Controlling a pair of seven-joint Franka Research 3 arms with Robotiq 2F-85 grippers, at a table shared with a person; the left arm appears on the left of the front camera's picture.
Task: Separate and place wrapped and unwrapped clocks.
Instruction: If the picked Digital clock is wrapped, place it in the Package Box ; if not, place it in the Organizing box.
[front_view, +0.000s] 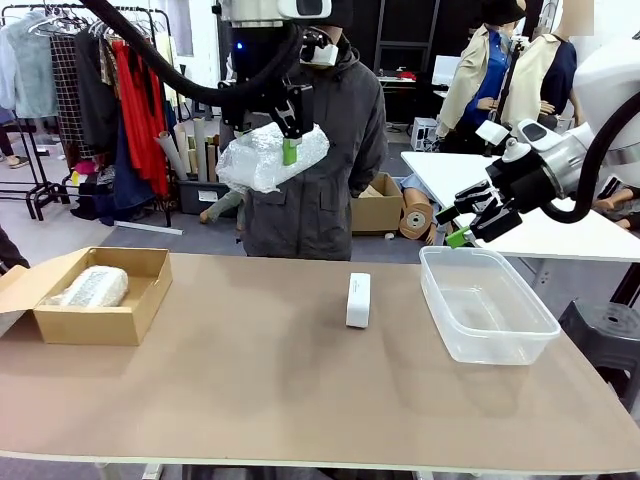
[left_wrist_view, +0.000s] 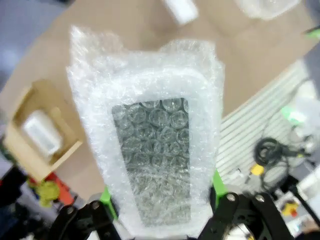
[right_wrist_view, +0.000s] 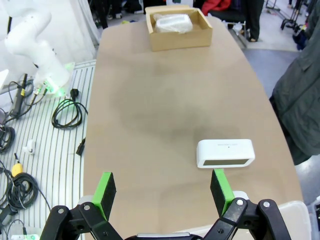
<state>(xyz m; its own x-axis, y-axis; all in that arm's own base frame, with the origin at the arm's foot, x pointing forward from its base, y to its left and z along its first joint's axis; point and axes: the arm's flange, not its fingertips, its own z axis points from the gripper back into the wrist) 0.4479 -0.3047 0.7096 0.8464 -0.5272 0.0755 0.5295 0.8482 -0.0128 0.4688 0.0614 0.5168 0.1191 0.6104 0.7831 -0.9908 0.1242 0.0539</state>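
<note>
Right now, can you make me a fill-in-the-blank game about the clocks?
The left jaws hold one wrapped clock up in the ____.
The other wrapped clock lies inside the cardboard ____.
The bare clock stands on the ____.
The right jaws are ____.
Missing words: air; box; table; open.

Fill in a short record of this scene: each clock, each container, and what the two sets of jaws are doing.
Left jaws: shut on a bundle, held high above the table
Right jaws: open, holding nothing, raised near the far edge of the tub
Second bundle: lying in the box
Bare clock: on the table between box and tub, untouched
Tub contents: none
</note>
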